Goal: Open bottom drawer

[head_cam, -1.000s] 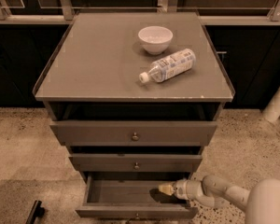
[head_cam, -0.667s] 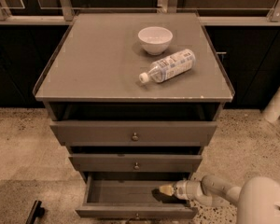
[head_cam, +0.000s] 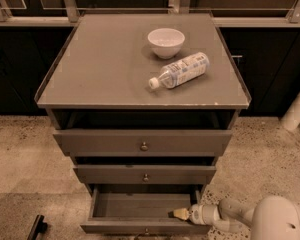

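Observation:
The bottom drawer (head_cam: 145,226) of the grey-brown cabinet stands pulled out, its empty inside showing and its slim front with a small knob at the frame's lower edge. My gripper (head_cam: 180,214) reaches in from the lower right, its tip inside the drawer at its right side, just behind the front panel. The white arm (head_cam: 240,215) stretches behind it to the lower right corner. The middle drawer (head_cam: 145,175) and the top drawer (head_cam: 143,143) stand slightly out above it.
A white bowl (head_cam: 166,42) and a plastic bottle (head_cam: 180,70) lying on its side rest on the cabinet top (head_cam: 90,69). Speckled floor (head_cam: 25,174) surrounds the cabinet. A dark object (head_cam: 36,227) lies at the lower left. A white post (head_cam: 297,106) stands at the right.
The gripper has stayed at the right side of the open bottom drawer; the arm's white body has shifted slightly leftward. The drawer has not visibly moved.

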Robot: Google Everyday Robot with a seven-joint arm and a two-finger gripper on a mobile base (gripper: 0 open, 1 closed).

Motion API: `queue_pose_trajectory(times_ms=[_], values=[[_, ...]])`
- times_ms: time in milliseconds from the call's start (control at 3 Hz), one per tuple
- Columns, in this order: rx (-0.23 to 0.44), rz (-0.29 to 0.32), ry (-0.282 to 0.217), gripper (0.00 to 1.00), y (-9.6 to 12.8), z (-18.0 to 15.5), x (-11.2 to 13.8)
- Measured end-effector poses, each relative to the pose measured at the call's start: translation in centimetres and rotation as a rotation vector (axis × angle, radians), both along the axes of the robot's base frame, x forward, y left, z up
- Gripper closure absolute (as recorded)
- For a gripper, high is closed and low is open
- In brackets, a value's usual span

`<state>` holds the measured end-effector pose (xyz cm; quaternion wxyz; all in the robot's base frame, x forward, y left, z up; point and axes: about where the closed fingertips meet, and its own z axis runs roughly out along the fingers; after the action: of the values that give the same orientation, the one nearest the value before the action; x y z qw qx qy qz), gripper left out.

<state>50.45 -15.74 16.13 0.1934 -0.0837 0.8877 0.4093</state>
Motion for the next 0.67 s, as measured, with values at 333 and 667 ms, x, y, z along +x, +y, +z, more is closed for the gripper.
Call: queue_pose_trajectory(times_ms=[333,667], values=[[0.020,-0.030,0.020,1.00,-0.2,-0.3,-1.5],[0.044,-0.073,0.024,1.00,-0.8,0.1,-4.5]])
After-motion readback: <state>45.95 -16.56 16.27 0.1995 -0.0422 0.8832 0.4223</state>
